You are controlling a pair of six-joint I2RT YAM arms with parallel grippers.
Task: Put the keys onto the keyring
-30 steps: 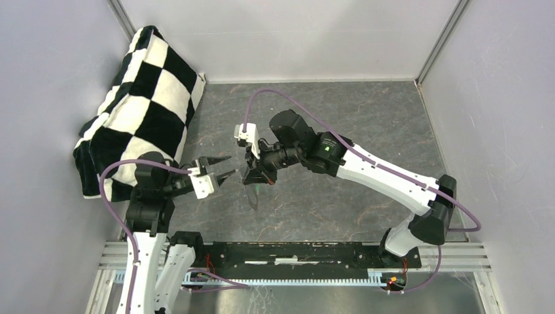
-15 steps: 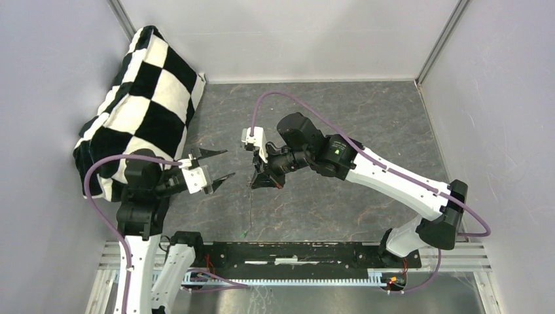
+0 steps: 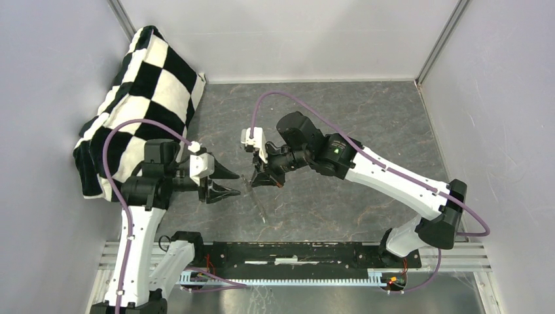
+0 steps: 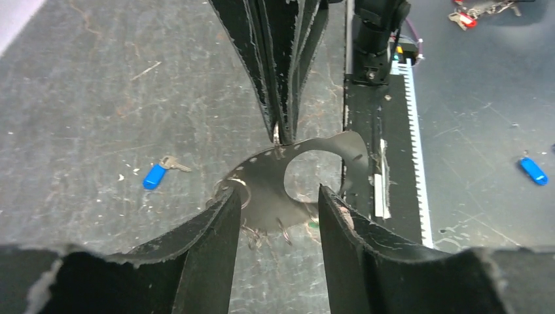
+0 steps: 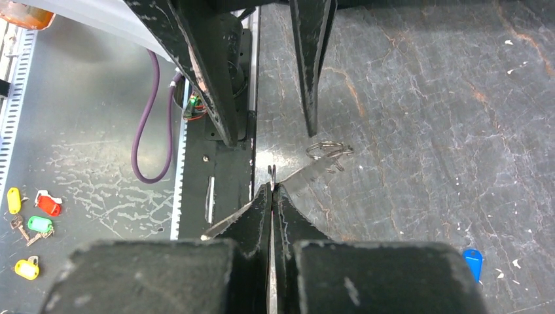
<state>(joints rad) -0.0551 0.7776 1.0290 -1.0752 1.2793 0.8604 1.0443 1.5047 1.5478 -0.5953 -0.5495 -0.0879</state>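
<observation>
Although from above only a thin grey line is seen under the right gripper [image 3: 259, 182], the left wrist view shows the keyring [image 4: 262, 180] clamped between that gripper's fingers, just beyond the parted left gripper [image 4: 276, 193]; the blue key [image 4: 156, 174] is seen lying on the table [image 4: 78, 98].

The counter [image 3: 366, 124] is dark grey, marbled with pale and rust-brown veins. The cloth [image 3: 141, 98] is checked black and white. The left arm [image 3: 134, 229] and right arm [image 3: 386, 173] are white and black, and the cable [image 5: 136, 157] is purple. The left hand [image 4: 278, 191] and right hand [image 5: 271, 188] are black with scuffed pale edges. The keyring [image 4: 258, 186] is dull grey metal. The key [image 4: 154, 175] has a blue head and a silvery blade. Beyond the counter lie a yellow tag [image 5: 13, 199], a red tag [image 5: 49, 205] and a green tag [image 5: 39, 224].
</observation>
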